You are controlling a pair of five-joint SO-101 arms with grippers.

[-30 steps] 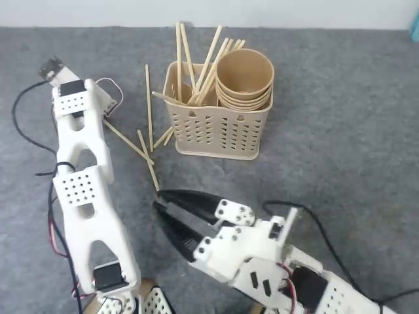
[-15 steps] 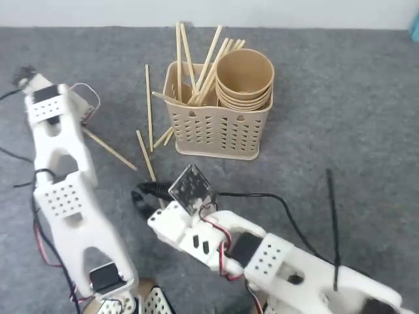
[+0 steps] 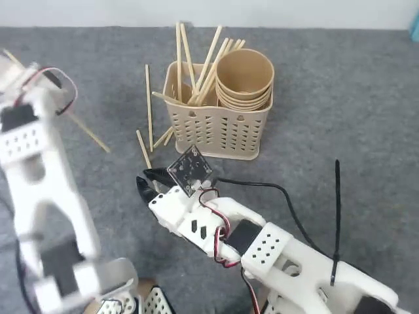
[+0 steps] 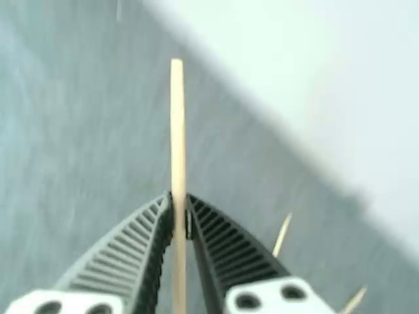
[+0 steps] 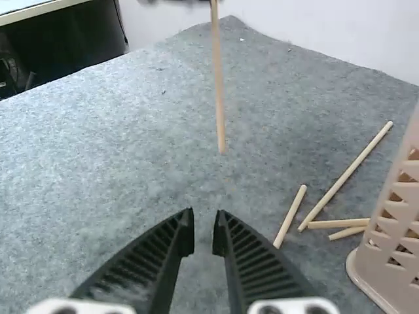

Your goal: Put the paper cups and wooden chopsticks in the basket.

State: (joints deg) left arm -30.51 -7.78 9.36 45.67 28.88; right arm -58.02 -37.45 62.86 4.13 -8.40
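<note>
High view: basket stands far centre on the grey surface. Paper cups are stacked in its right half. A bundle of chopsticks is in its left half, upright-ish and fanned, tips up and away.
Loose sticks lie left of the basket. The long one runs near-to-far. The short one lies in nearly the same line, with its near end close to my right jaws. A third pokes out at the basket's foot, the rest hidden.
My left arm is at the far left and blurred. Its held chopstick slants from far-left to near-right. The middle is hidden by the arm.
My right arm covers the near centre.

Left wrist view: left jaws clenched on the held chopstick. Its long axis runs straight out past the tips. The near end is cut off by the frame. Two stick tips are blurred beyond, and I can't say which sticks.

Right wrist view: right jaws are released with a narrow gap, nothing between, well above the surface. The held chopstick hangs near vertical ahead, lower tip off the surface, upper end cut off at the frame. The short loose stick and the long one lie ahead to the side. The third runs toward the basket corner.
</note>
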